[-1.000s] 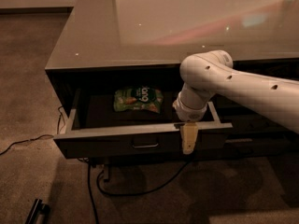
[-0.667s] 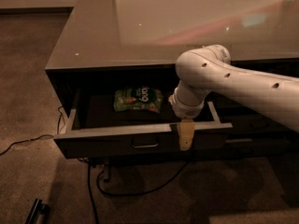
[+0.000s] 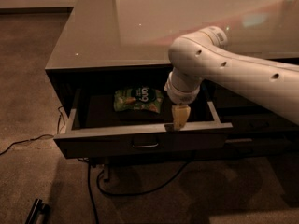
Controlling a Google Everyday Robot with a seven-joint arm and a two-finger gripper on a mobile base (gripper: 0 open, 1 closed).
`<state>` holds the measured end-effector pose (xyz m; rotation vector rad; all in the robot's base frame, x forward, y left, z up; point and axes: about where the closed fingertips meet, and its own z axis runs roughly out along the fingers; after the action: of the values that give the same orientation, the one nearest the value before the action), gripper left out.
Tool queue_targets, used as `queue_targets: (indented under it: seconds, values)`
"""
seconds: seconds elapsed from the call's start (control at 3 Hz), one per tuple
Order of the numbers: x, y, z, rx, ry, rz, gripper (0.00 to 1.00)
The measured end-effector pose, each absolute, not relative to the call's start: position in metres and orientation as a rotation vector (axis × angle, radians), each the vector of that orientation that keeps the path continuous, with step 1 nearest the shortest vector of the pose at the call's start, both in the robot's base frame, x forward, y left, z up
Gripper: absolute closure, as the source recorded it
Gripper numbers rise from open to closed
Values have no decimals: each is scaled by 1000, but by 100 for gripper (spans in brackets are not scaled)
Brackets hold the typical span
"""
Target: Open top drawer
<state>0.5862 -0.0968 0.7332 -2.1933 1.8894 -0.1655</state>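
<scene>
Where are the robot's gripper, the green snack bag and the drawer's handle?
gripper [image 3: 179, 119]: camera view, yellowish tip, at front rim of the top drawer [image 3: 93, 143].
green snack bag [image 3: 138, 100]: camera view, middle of the bag.
metal pull [image 3: 145, 144]: camera view, centre of its bar.

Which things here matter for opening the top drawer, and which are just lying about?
Job: top drawer, pulled out; its metal pull; end effector, at the drawer's front rim, right of the pull.
Lying about: green snack bag inside the drawer; cables on the floor.
</scene>
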Motion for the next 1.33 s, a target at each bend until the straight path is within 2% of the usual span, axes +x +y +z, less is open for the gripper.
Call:
queue_targets:
  seconds: [1.0,1.33]
  values:
    - [626,-113,713,-2182,1951,-243,88]
    - [634,-121,690,-2184,1996,-220,100]
